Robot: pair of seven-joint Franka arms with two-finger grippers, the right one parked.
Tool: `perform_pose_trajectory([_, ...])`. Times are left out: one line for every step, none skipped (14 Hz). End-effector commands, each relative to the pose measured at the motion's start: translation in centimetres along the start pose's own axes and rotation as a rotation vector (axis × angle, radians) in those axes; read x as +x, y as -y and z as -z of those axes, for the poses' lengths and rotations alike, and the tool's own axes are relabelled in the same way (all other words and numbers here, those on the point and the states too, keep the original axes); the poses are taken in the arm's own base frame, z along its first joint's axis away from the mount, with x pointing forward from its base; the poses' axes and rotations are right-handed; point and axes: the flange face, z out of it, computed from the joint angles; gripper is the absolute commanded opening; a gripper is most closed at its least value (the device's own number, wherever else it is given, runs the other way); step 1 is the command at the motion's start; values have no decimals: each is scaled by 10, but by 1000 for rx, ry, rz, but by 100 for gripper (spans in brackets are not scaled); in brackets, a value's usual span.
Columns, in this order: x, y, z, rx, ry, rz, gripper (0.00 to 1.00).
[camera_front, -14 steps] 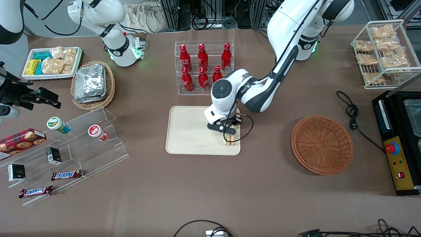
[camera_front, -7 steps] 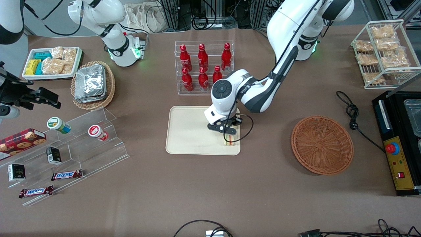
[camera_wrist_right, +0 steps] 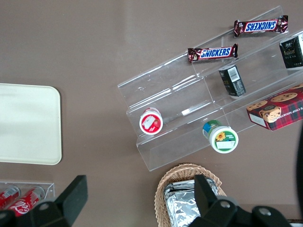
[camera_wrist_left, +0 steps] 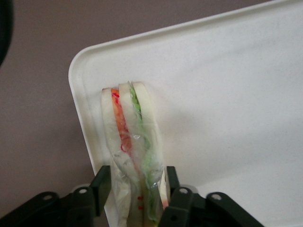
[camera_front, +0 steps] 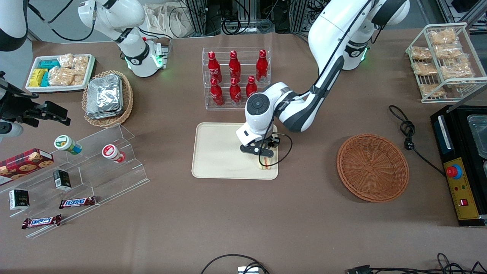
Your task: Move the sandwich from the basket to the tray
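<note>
Sandwich (camera_wrist_left: 132,151) stands on the tray (camera_wrist_left: 227,94) between the pincer's (camera_wrist_left: 137,191) parted fingers.

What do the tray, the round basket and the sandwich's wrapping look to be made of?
Tray: likely matte cream plastic, smooth with a moulded rim. Basket: woven wicker, visible orange-brown weave. Sandwich on the tray, between the gripper fingers: crinkled clear film, glossy, over pale bread.
</note>
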Motion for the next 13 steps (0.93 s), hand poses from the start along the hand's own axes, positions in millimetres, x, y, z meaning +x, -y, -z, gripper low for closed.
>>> perform_pose_trajectory([9,12,40,-18,-56,29,100])
perform_pose_trajectory([14,22,60,-48,-62,68,100])
perform_pose_trajectory([21,38,78,-74,-63,123,100])
perform_pose_trajectory([26,52,98,-91,-64,151,100])
perform_pose_trajectory([27,65,117,-99,-58,122,100])
perform_pose_trajectory([32,92,135,-103,-42,142,100])
perform_pose_trajectory([39,130,154,-112,-20,213,100])
perform_pose_trajectory([45,169,170,-113,-6,271,100])
perform_pose_trajectory([49,216,187,-109,-10,312,100])
perform_pose_trajectory([49,253,205,-107,-27,300,100])
perform_pose_trajectory([45,282,220,-106,-34,284,100])
perform_pose_trajectory([42,307,233,-104,-44,301,100])
perform_pose_trajectory([37,333,244,-105,-48,337,100])
